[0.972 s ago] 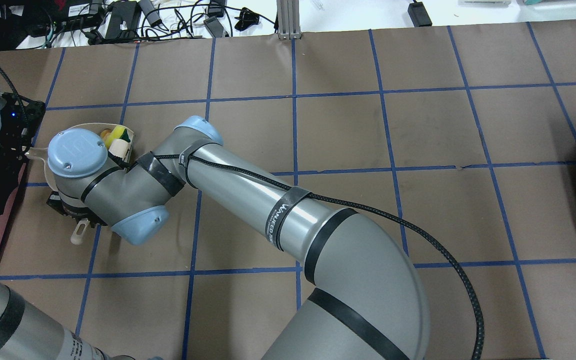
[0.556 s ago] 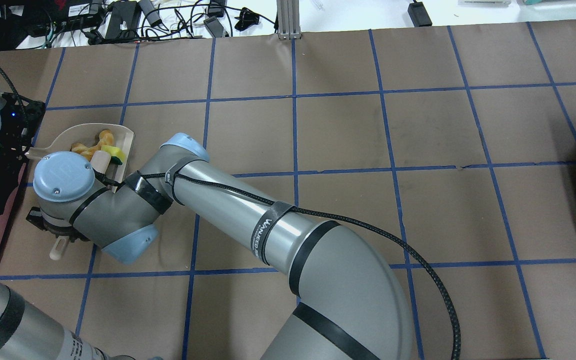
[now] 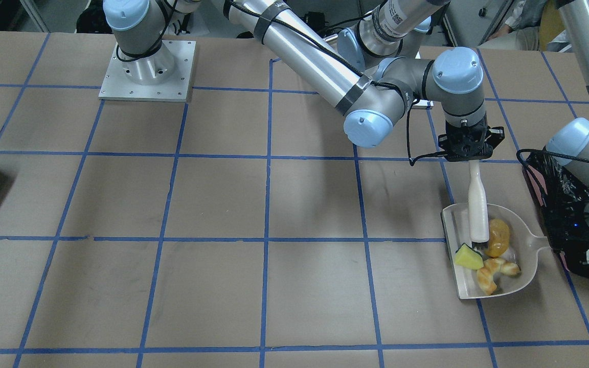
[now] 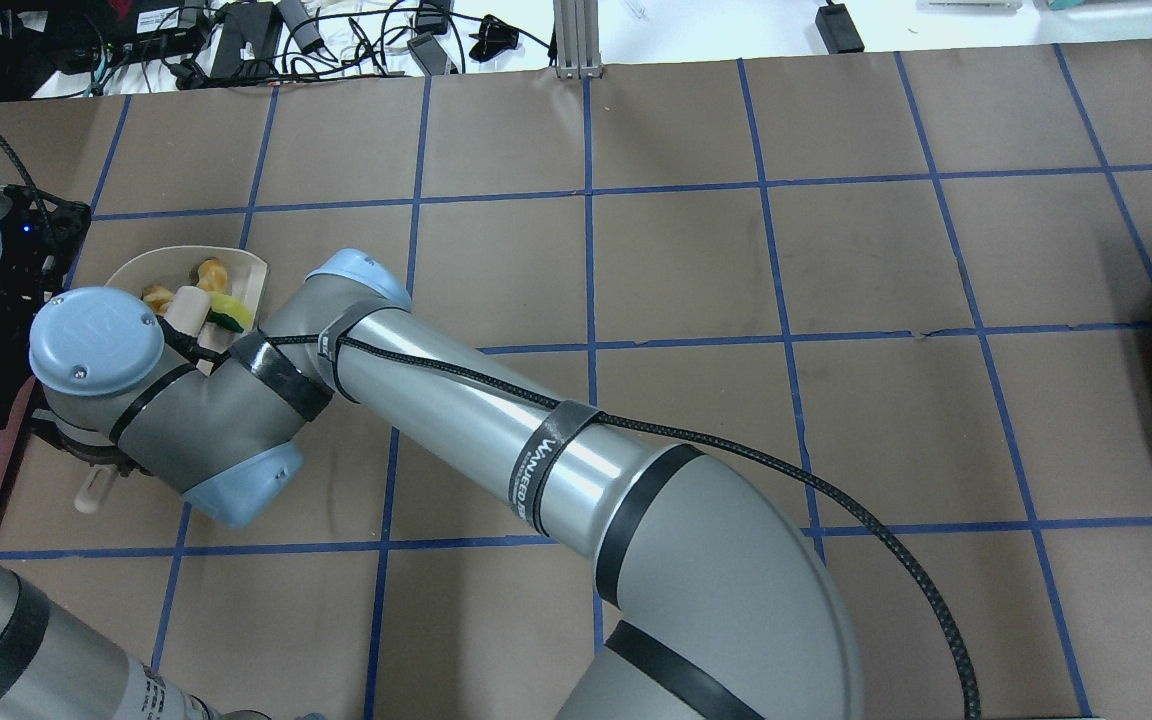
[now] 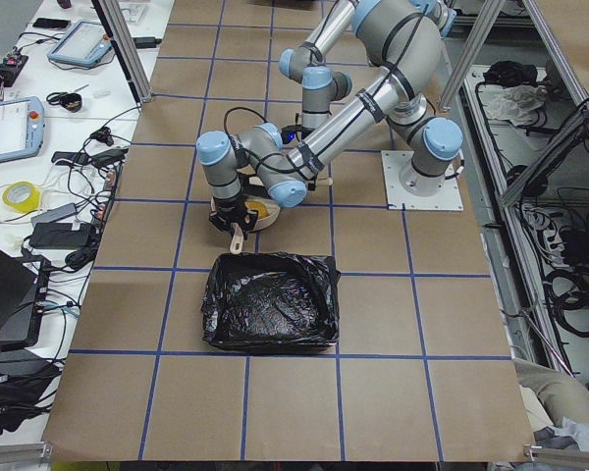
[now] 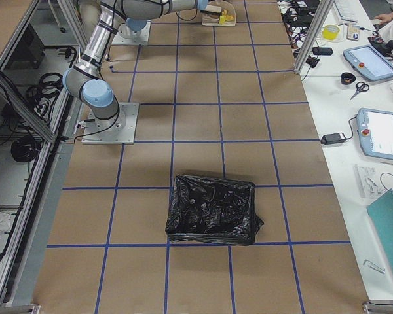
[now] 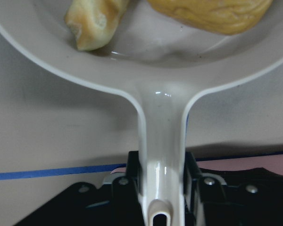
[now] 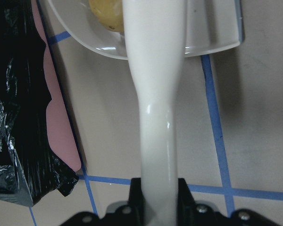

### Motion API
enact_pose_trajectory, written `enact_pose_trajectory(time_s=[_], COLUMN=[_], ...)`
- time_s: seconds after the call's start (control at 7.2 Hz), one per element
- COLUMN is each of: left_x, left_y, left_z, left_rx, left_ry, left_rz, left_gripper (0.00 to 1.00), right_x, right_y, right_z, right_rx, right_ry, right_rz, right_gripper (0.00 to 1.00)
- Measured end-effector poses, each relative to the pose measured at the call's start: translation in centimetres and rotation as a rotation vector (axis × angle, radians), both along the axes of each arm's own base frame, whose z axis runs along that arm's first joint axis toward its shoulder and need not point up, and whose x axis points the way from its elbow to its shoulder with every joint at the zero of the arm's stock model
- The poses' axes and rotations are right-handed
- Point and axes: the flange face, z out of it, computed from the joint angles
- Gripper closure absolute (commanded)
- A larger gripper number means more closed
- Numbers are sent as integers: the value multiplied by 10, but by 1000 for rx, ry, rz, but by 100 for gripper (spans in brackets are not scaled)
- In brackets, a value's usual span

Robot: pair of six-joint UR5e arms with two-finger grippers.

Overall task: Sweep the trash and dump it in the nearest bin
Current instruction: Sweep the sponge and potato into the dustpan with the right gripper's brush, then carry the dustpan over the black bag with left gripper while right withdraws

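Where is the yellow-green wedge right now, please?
On the front-facing view's right, the yellow-green wedge lies in the dustpan by its open edge, beside the croissant piece and brush.

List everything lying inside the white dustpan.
Inside the dustpan: an orange lump, a tan croissant piece and a yellow-green wedge. The white sweeper also reaches in, hiding the pan floor beneath its end.

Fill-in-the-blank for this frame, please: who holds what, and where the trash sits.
1. The left claw is shut on the ____ of the dustpan.
2. The right claw is shut on a ____ sweeping tool.
3. All ____ toy food pieces lie in the dustpan.
4. The bin beside the dustpan is lined with a ____ plastic bag.

Missing words: handle; white; three; black.
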Motion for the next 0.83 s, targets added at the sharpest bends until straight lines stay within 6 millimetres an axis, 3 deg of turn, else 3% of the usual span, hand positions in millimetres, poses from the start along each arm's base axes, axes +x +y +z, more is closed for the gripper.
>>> enact_pose_trajectory(time_s=[0.42,0.69,0.83], left_x=[2,12,20], left_y=[2,8,13], left_z=[5,9,11], left_rx=[-21,-50,-61], left_ry=[29,89,140], left_rz=[7,39,62], left_gripper=[100,100,100], right_x=[-26,-77,-113], right_y=[-20,-60,-84], right_z=[33,59,60], right_rx=[9,-10,-29], right_ry=[46,97,128], right_rz=[-7,32,51], right_gripper=[100,100,100])
